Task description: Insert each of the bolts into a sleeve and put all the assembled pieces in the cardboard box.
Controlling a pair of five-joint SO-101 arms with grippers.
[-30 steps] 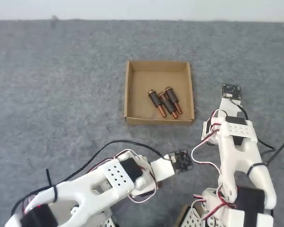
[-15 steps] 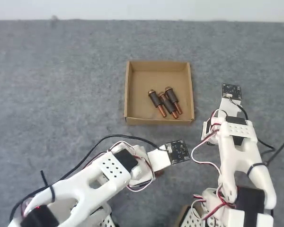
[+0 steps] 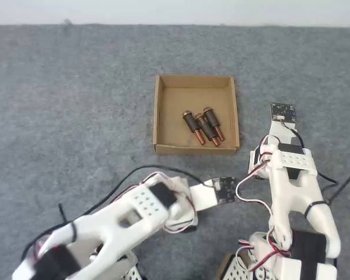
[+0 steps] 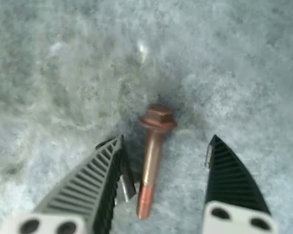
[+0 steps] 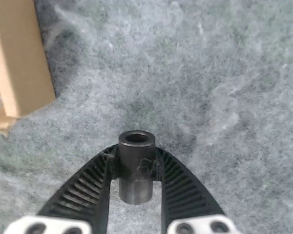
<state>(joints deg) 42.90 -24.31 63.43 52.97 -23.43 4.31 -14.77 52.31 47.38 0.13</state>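
Note:
A copper bolt lies flat on the grey carpet, and my left gripper hangs open just above it, one finger on either side of the shank. My right gripper is shut on a black sleeve, held upright with its bore facing the camera, close to a corner of the cardboard box. In the high view the cardboard box sits mid-table with three assembled pieces lying inside. The left arm is at the near left, the right arm to the right of the box.
Grey carpet covers the whole table. Open carpet lies to the left of the box and beyond it. The two arms stand close together near the front edge, their wires looping between them.
The left arm has shifted and turned a little near the front of the table, its wrist ending slightly nearer the right arm. The right arm has barely moved and keeps the sleeve.

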